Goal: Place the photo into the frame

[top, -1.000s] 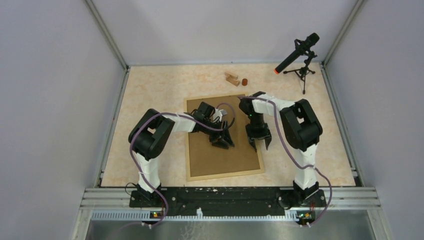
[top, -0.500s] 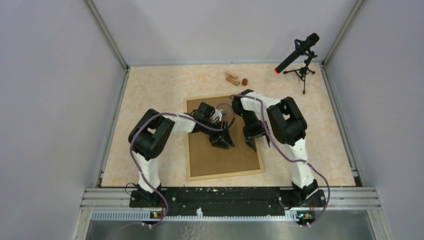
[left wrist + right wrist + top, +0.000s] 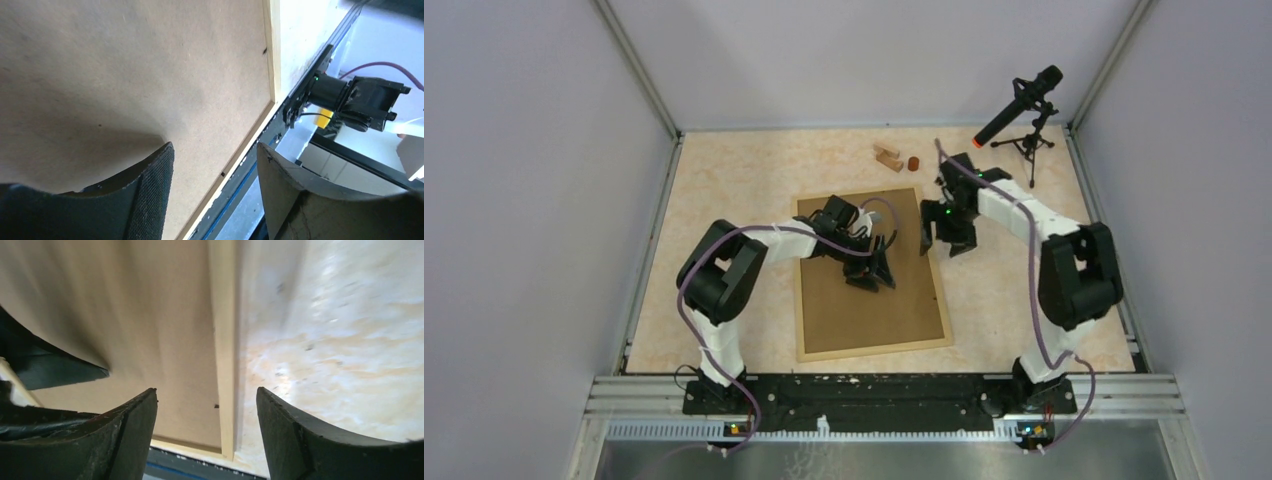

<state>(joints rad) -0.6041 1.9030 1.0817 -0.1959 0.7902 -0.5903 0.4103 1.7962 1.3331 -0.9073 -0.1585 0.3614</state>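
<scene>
From above, see the frame [image 3: 894,310] lying back up, left gripper [image 3: 876,278] spread over its middle, right gripper [image 3: 946,241] spread by its far right rail. From the wrists, only its board and rail; no photo in sight. Probably closing up: next, press board down flat.

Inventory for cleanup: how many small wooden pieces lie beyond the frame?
3, it seems: two pale blocks touching, a reddish-brown piece just right of them. Others may be hidden.
</scene>
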